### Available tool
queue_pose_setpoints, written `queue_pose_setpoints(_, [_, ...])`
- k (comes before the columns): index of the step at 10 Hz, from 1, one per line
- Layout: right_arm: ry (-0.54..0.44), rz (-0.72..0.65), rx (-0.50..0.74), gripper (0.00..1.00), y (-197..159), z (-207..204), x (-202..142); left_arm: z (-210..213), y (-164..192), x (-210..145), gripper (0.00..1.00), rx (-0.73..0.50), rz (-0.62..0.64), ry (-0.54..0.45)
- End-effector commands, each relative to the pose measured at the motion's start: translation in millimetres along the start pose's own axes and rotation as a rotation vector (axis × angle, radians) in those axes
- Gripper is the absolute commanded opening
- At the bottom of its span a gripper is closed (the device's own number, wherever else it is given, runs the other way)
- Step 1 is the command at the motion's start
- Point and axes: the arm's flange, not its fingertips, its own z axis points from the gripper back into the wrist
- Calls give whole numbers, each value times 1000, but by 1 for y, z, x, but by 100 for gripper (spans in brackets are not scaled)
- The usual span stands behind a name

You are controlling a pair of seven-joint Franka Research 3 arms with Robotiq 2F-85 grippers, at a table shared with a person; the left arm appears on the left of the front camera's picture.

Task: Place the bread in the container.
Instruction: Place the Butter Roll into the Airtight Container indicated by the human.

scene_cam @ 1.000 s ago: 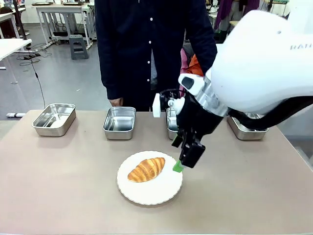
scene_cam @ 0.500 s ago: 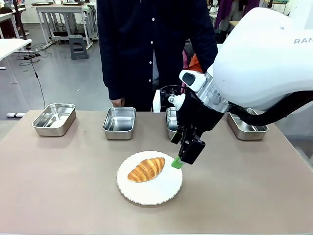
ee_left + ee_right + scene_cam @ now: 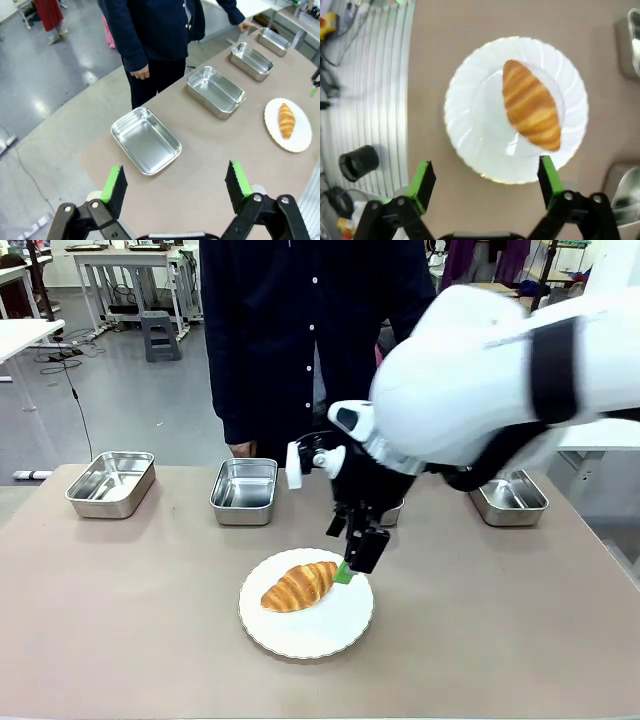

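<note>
A golden bread (image 3: 300, 586) is seen lying on a white scalloped plate (image 3: 310, 635) near the middle of a tan table. A row of steel containers (image 3: 244, 490) is set along the far edge, well apart from the plate, and all of them appear to be empty. A person in a dark shirt (image 3: 300, 340) is stood behind them.

The right gripper (image 3: 485, 181) is held over the plate with its jaws spread wide and nothing between them. The left gripper (image 3: 176, 182) is likewise held wide and empty, above the table's end by the row of containers.

In the right wrist view the bread is placed off-centre, nearer one finger than the other. If the gripper were lowered as it is, that finger could be set down on the crust or the plate rim, so the bread might be shoved aside or the plate tipped. The glossy crust could also be let slip, or be crushed by a hard squeeze.

Compared with a second ago, the right gripper has been brought leftward from the plate's right edge, so that its green pad is now just beside the bread's tip. The bread and plate have not been moved.
</note>
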Motion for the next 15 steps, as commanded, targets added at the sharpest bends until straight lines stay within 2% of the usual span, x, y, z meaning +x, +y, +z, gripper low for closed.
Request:
queue_pose_setpoints(1, [56, 137, -41, 100, -24, -27, 19, 1, -1, 0, 100, 0, -1, -2])
queue_pose_setpoints(3, [126, 236, -28, 100, -32, -64, 32, 1, -1, 0, 100, 0, -1, -2])
queue_pose_setpoints(6, [238, 389, -9, 100, -31, -97, 49, 1, -1, 0, 100, 0, -1, -2])
queue_pose_setpoints(7, [254, 372, -29, 100, -33, -103, 49, 1, -1, 0, 100, 0, -1, -2])
queue_pose_setpoints(8, [208, 340, 10, 100, -23, -94, 43, 1, -1, 0, 100, 0, -1, -2])
queue_pose_setpoints(10, [208, 340, 10, 100, -23, -94, 43, 1, -1, 0, 100, 0, -1, -2])
queue_pose_setpoints(12, [269, 394, -10, 100, -29, -105, 48, 1, -1, 0, 100, 0, -1, -2])
queue_pose_setpoints(15, [276, 424, -17, 100, -38, -110, 47, 1, -1, 0, 100, 0, -1, -2])
